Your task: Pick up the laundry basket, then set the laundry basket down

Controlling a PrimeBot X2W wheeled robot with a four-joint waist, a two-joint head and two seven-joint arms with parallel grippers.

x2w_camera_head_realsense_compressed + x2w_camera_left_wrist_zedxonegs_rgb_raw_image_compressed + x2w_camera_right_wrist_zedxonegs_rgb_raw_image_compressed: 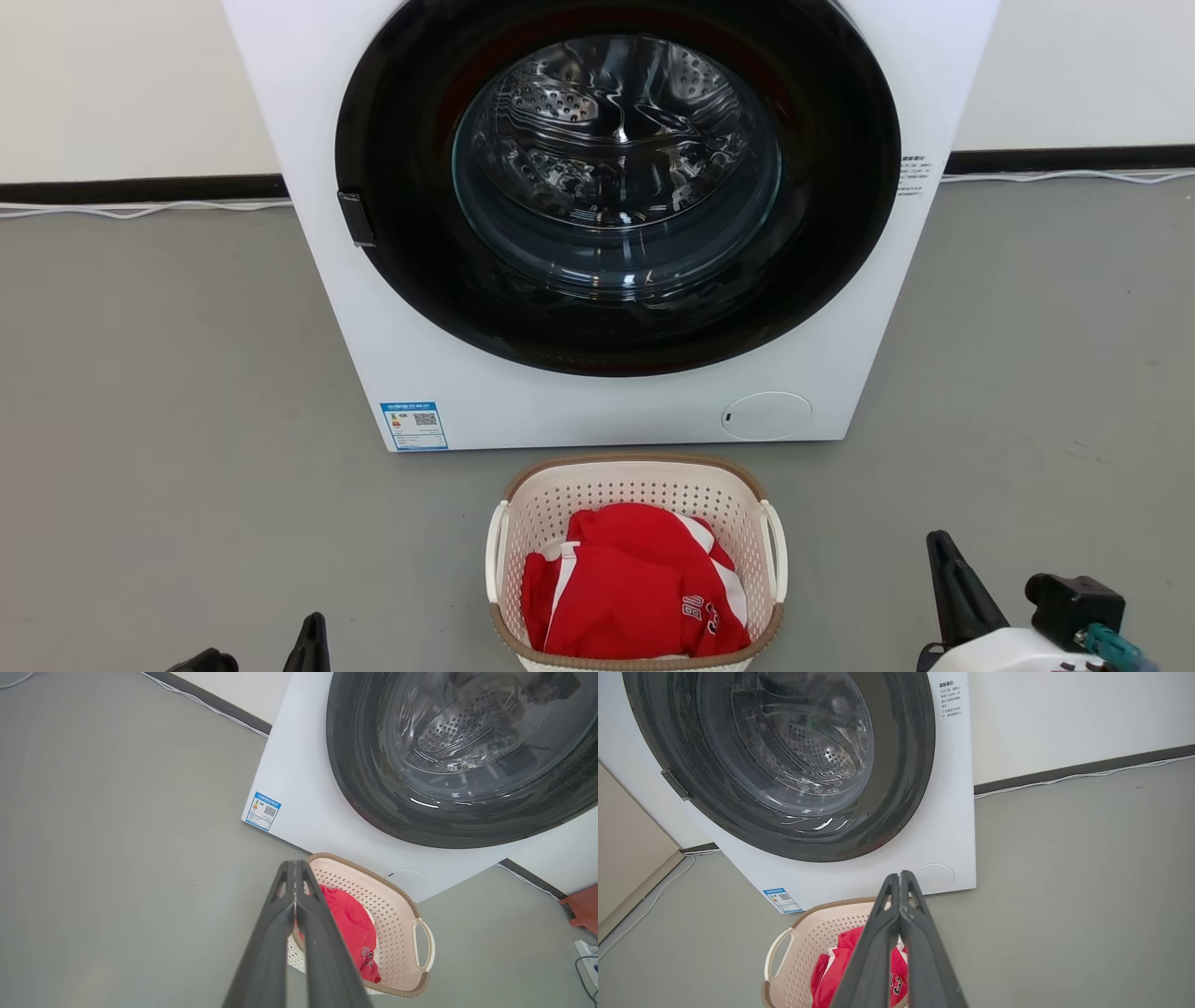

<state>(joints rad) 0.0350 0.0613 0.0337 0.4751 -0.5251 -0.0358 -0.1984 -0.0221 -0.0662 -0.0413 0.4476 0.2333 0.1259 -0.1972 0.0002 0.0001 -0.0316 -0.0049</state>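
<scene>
The laundry basket (635, 485) is cream-white and perforated, with a brown rim and white side handles. It stands on the grey floor just in front of the washing machine and holds red and white clothing (635, 583). My left gripper (313, 635) pokes up at the lower left, well left of the basket. My right gripper (943, 560) rises at the lower right, well right of it. In the left wrist view the left gripper (294, 865) has its fingers pressed together, empty, with the basket (397, 914) behind. The right gripper (899, 877) is likewise shut and empty above the basket (808, 933).
A large white washing machine (597, 411) with a dark round door (616, 187) stands directly behind the basket. White cables (140, 210) run along the wall base. Open grey floor (168, 448) lies on both sides. An orange-red object (584, 907) sits far right in the left wrist view.
</scene>
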